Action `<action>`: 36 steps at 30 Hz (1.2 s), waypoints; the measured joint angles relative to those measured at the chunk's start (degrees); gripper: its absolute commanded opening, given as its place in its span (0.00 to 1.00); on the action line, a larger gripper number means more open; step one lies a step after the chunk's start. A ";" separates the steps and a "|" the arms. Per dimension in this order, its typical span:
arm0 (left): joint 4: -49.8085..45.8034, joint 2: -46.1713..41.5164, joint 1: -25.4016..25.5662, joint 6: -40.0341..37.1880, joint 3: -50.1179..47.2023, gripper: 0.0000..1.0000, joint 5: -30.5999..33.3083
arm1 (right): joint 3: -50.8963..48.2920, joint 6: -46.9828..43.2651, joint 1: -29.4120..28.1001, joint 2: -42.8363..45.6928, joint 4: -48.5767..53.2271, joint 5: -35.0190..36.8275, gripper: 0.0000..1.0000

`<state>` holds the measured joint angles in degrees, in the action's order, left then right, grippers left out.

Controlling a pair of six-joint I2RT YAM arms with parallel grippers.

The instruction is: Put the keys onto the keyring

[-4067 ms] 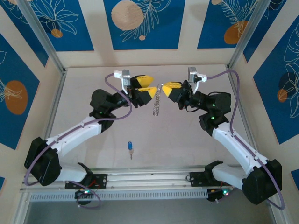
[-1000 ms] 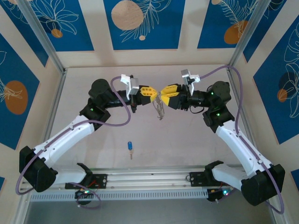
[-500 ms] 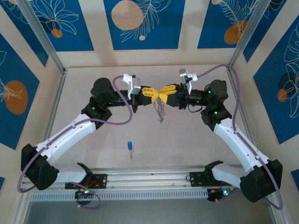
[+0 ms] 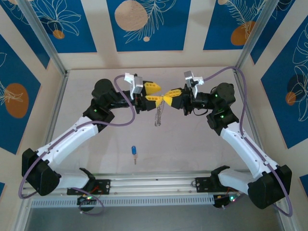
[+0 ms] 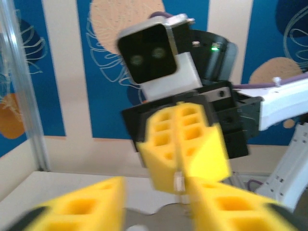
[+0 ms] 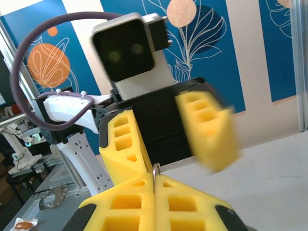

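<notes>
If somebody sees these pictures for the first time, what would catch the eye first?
Above the table, the right gripper is shut on the keyring, which dangles below it. The left gripper faces it tip to tip and is open. Alone on the table, nearer the arm bases, lies the small blue key.

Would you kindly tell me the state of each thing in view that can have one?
Left end effector: open.
Right end effector: shut on the keyring's top.
Keyring: dangling above the table.
Key: lying loose on the table, not on the keyring.
</notes>
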<state>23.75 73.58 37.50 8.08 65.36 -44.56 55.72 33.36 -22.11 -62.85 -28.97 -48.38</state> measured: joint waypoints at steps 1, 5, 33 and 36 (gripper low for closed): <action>0.07 -0.31 0.00 -0.07 -0.20 0.61 0.39 | -0.11 0.13 0.13 0.28 -0.20 0.20 0.00; -0.15 -3.48 0.15 -0.90 -1.99 0.65 3.15 | -1.49 1.36 1.66 1.31 -1.53 1.64 0.00; 31.89 4.26 -1.29 25.59 -8.92 0.51 6.71 | -9.75 18.29 0.02 -0.63 -28.81 16.39 0.00; 33.44 5.01 -1.27 26.60 -8.55 0.49 6.58 | -9.75 18.86 -0.39 -1.20 -29.99 16.76 0.00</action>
<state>57.19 78.59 36.23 34.68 56.82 -37.98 45.98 52.23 -22.50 -64.05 -58.96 -31.62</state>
